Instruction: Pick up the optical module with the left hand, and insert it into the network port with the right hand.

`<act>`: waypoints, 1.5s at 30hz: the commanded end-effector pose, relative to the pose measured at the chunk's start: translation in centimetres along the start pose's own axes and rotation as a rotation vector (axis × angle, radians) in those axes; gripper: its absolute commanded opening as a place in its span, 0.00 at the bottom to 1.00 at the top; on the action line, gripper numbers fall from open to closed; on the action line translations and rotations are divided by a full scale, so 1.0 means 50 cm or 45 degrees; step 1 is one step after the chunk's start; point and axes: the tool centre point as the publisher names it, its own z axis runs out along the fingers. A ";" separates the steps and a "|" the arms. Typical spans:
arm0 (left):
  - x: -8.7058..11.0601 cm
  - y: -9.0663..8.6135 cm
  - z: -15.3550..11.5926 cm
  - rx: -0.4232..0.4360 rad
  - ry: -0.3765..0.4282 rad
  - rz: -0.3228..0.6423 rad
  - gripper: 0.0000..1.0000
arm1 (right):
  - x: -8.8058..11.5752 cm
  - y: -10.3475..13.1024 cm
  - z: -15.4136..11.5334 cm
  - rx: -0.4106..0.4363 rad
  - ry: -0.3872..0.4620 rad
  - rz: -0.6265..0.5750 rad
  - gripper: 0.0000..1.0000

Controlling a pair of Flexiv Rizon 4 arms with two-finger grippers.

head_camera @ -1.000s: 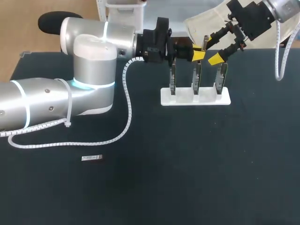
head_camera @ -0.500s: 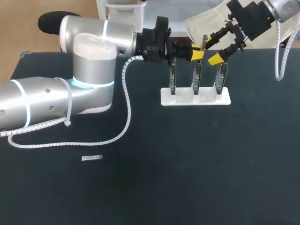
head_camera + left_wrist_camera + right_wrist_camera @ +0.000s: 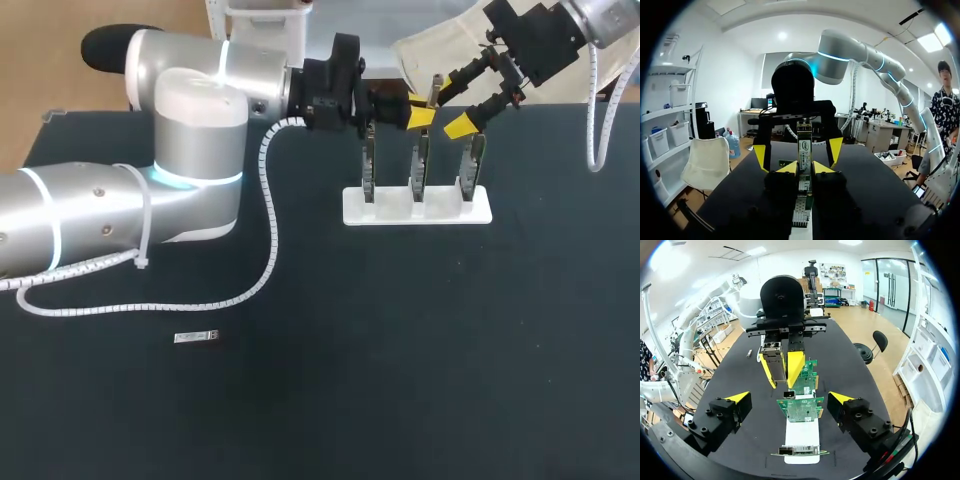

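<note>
Grey metal module pinched over the card rack

Grey and box-shaped, the optical module (image 3: 772,359) is clamped between the yellow tips of the left gripper (image 3: 781,368), above three green network cards (image 3: 420,160). Its long axis stands upright across those fingers, and its free end points up. Only the left wrist view shows its white label and a green edge. The right wrist view shows the blunt grey body lengthwise. In the head view it sticks out past the yellow tips. The right gripper's fingers are spread wide, apart from the module, with the cards ahead between them. The cards stand upright in a white stand (image 3: 417,214). In the right wrist view a metal network port (image 3: 785,450) shows on the nearest card. Well apart on the black table (image 3: 400,380) lies a small silvery strip (image 3: 196,337).
</note>
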 end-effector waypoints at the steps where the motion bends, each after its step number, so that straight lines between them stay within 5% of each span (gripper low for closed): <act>1: 0.000 -0.004 -0.001 -0.007 0.000 -0.001 0.00 | 0.000 0.005 0.000 0.008 0.000 -0.001 1.00; 45: 0.002 -0.006 -0.007 -0.041 0.020 0.016 0.00 | 0.000 0.005 0.000 0.008 0.000 -0.001 1.00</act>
